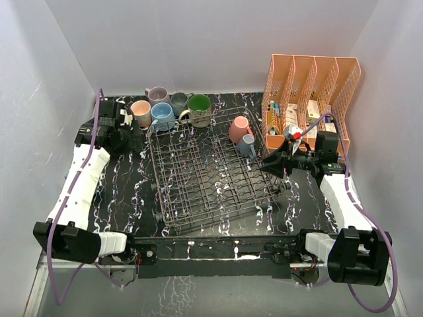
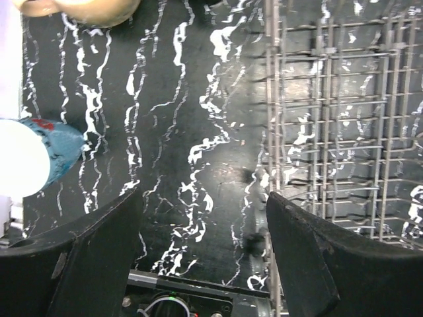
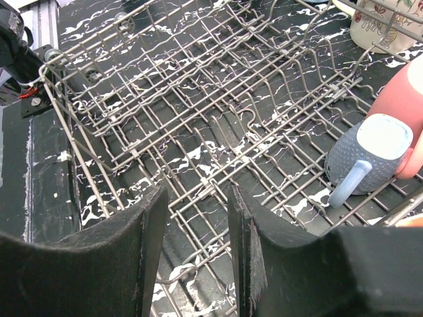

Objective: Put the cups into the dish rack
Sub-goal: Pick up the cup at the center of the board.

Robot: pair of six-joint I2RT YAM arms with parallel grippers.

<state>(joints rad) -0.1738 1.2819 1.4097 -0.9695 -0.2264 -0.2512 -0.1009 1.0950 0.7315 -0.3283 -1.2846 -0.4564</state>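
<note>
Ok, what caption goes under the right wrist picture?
Open right gripper above the rack, near a grey mug and a pink mug inside.

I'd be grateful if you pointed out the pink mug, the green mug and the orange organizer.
pink mug [image 1: 238, 129], top view, on its side wall.
green mug [image 1: 199, 103], top view, on its green inside.
orange organizer [image 1: 283, 76], top view, on its leftmost mesh panel.
</note>
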